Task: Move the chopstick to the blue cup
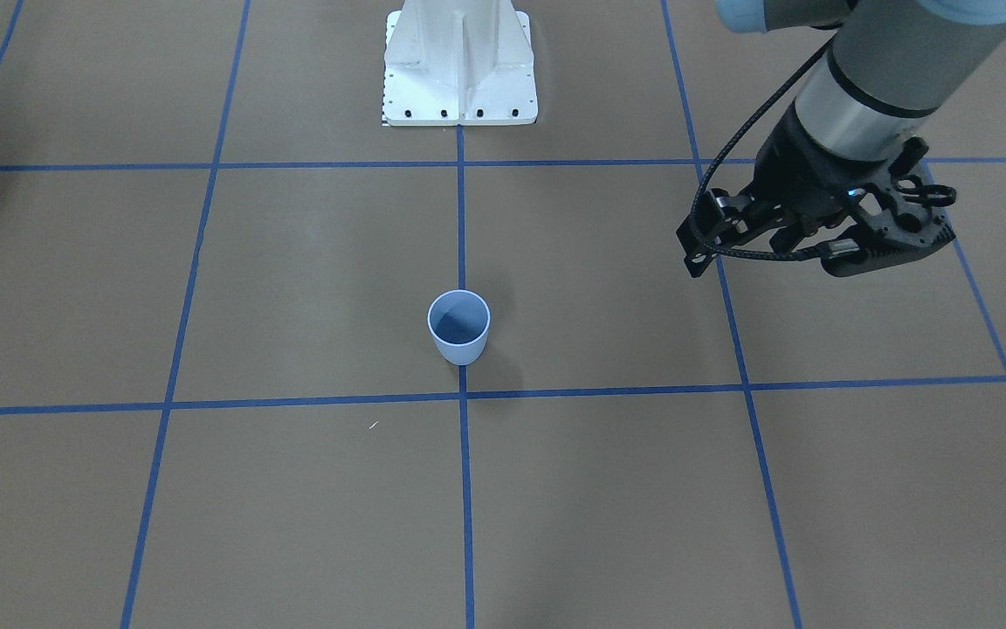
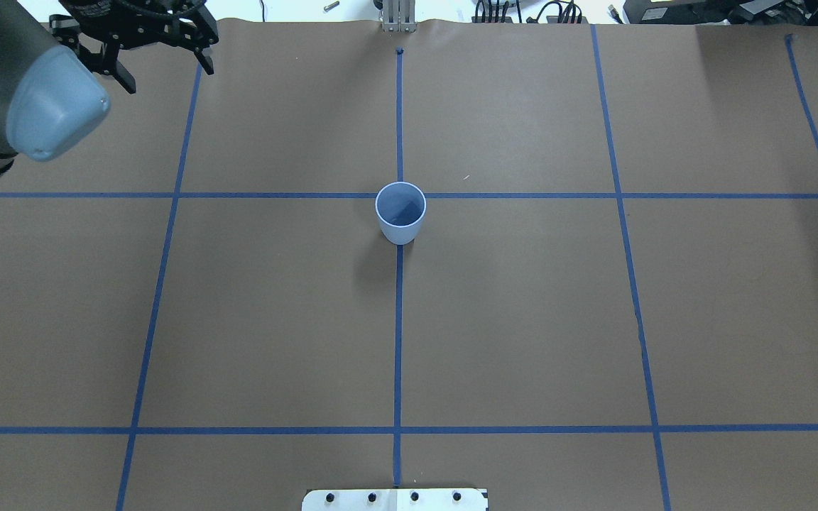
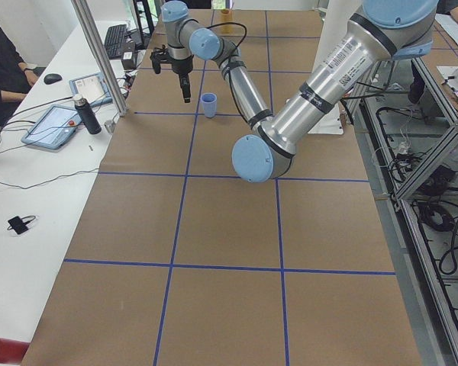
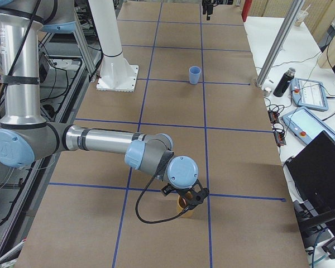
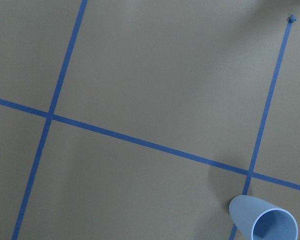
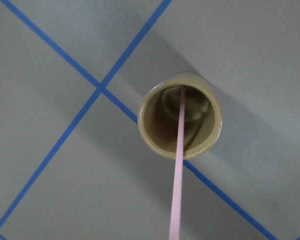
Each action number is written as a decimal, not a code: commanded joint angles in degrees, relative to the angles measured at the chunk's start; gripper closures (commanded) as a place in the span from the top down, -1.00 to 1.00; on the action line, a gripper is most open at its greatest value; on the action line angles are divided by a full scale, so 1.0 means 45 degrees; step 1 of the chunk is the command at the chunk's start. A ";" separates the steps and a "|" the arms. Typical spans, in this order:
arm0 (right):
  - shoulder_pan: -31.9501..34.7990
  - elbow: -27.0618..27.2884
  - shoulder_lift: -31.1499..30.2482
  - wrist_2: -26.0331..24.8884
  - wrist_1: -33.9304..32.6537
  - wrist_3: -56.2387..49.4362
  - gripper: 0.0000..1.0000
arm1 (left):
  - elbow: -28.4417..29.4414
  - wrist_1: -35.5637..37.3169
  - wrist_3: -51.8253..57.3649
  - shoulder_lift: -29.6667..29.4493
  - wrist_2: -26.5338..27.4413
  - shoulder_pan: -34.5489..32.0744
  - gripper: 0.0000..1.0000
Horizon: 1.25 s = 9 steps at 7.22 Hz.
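The blue cup (image 1: 458, 326) stands upright and empty at the table's centre, on a tape crossing; it also shows in the overhead view (image 2: 400, 213) and low in the left wrist view (image 5: 262, 222). The pale pink chopstick (image 6: 177, 175) stands in a tan cup (image 6: 210, 107) near the table's right end (image 4: 184, 205) and rises toward the right wrist camera. My right gripper (image 4: 188, 196) hovers over that tan cup; I cannot tell whether it is open or shut. My left gripper (image 2: 167, 71) is open and empty, high over the far left of the table, well away from the blue cup.
The white robot base (image 1: 459, 70) stands at the near middle edge. A side bench beyond the far edge holds tablets and a dark bottle (image 3: 86, 114), with an aluminium post (image 3: 99, 53) at its edge. A person (image 3: 4, 61) sits there.
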 commanded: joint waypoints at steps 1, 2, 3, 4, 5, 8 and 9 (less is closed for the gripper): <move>-0.0208 -0.0114 0.0112 0.0206 -0.0032 0.2253 0.93 | -0.0061 0.0159 0.1133 0.0379 -0.0018 -0.0646 0.96; -0.0596 -0.0211 0.0190 0.0556 -0.0012 0.3053 0.93 | -0.0255 0.0159 0.1659 0.0709 -0.0018 -0.0900 0.96; -0.0736 -0.0618 0.0210 0.1043 0.0084 0.3177 0.93 | -0.0295 0.0159 0.2322 0.0925 -0.0037 -0.1463 0.96; -0.0834 -0.0874 0.0268 0.1280 0.0124 0.3179 0.88 | -0.0296 0.0178 0.2715 0.1082 -0.0038 -0.1682 0.96; -0.0912 -0.1572 0.0752 0.1302 0.0163 0.3179 0.84 | -0.0257 0.0179 0.2971 0.1142 -0.0038 -0.1684 0.96; -0.0971 -0.1736 0.0894 0.1283 0.0164 0.3237 0.29 | -0.0296 0.0179 0.2973 0.1142 -0.0076 -0.1684 0.96; -0.0971 -0.1639 0.0836 0.1302 0.0164 0.3295 -0.14 | -0.0276 0.0179 0.2973 0.1123 -0.0096 -0.1684 0.96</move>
